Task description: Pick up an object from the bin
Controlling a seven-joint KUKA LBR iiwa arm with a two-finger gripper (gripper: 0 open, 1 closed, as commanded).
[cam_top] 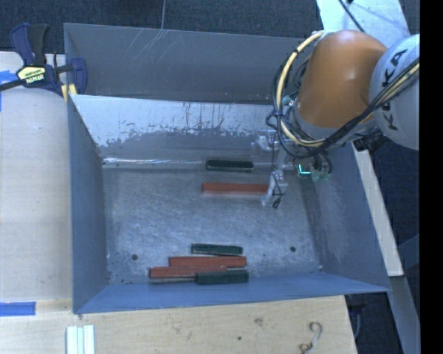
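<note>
End effector (275, 192) at red-brown bar (232, 189) right end; grey bin (170, 220) floor scuffed.

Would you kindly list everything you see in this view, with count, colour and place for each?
Bin: one, grey, middle of the view.
Back green bar: one, dark green, at the foot of the wall at the view's top.
Middle red bar: one, red-brown, just below it in the view.
Front green bars: apparently two, dark green, on the outside of a tight cluster by the bottom wall.
Front red bars: apparently two, red-brown, between those green ones.
Arm: one, with an orange cover and cables, reaching in from the right.
Gripper: one, at the middle red bar's right end.
</note>
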